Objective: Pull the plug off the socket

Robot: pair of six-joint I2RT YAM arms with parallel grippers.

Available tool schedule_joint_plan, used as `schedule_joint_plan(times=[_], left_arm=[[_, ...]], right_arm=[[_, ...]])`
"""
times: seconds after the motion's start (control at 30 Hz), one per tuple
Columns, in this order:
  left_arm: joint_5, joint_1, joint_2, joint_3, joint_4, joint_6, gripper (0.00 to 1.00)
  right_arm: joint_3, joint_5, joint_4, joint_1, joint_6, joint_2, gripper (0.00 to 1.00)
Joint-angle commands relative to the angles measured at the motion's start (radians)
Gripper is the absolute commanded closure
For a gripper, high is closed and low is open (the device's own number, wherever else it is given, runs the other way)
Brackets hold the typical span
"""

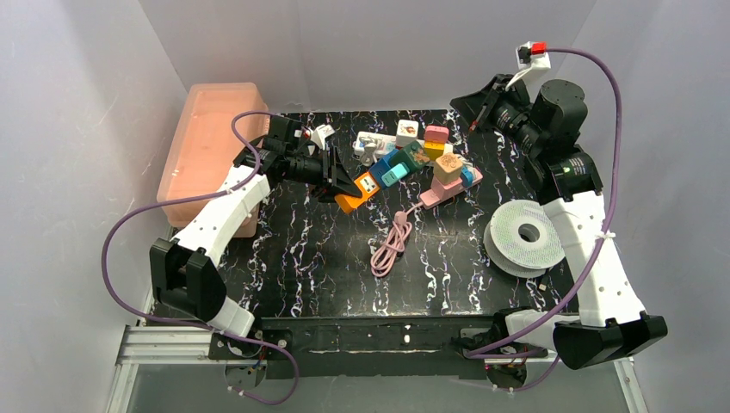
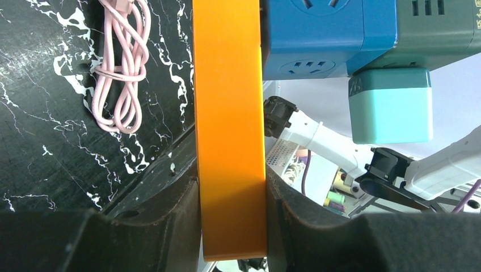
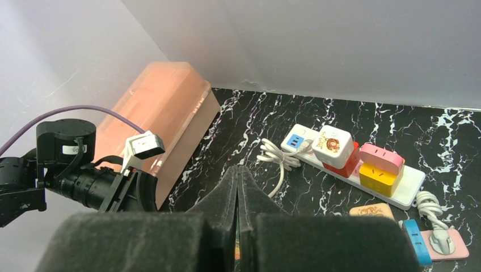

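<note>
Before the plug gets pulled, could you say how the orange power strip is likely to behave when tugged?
The orange power strip looks rigid, unlikely to flex. Its glossy sides may slip between the left fingers. The plugged-in blue adapter cube could twist it.

No readable text in any view. Candidates, placed relative to the long white strip (image 3: 409, 184):
- white cube plug (image 3: 333, 145), sitting on the strip: brown cartoon print, no letters resolvable.
- tan plug (image 3: 371, 211), just on the strip's near side: brownish print, illegible.
- socket (image 1: 357, 193), near-left of the strip: white-and-blue label (image 1: 368, 182), too small to read.
- teal plug (image 2: 390, 105), also on the strip's near side: faint marks on one edge, blurred.
</note>
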State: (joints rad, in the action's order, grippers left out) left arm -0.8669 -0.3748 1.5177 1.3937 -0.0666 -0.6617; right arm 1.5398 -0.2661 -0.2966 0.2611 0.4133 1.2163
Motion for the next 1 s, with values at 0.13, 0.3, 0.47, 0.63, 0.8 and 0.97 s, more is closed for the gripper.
schedule_joint_plan(times=[0.13,0.3,0.47,0.63,0.8,0.97], left_arm=[[-0.148,0.001,-0.101,0.02,0.002,0.037,1.0],[-0.146,0.001,-0.104,0.015,-0.002,0.038,1.0],[-0.142,0.001,-0.105,0.017,-0.005,0.039,1.0],[-0.138,0.0,-0.11,0.015,-0.011,0.045,1.0],[-0.137,0.001,-0.112,0.021,-0.011,0.042,1.0],[-0.139,0.002,-0.117,0.021,-0.014,0.045,1.0]], right_arm=[[0.046,-0.027,0.015,-0.006,0.012,-0.01,0.99],[0.082,-0.029,-0.038,-0.005,0.018,0.012,0.99],[0.124,0.051,-0.106,-0.006,0.041,0.028,0.99],[0.25,0.313,-0.304,-0.006,0.157,0.095,0.99],[0.249,0.6,-0.381,-0.007,0.297,0.1,0.99],[0.215,0.735,-0.368,-0.006,0.367,0.069,0.99]])
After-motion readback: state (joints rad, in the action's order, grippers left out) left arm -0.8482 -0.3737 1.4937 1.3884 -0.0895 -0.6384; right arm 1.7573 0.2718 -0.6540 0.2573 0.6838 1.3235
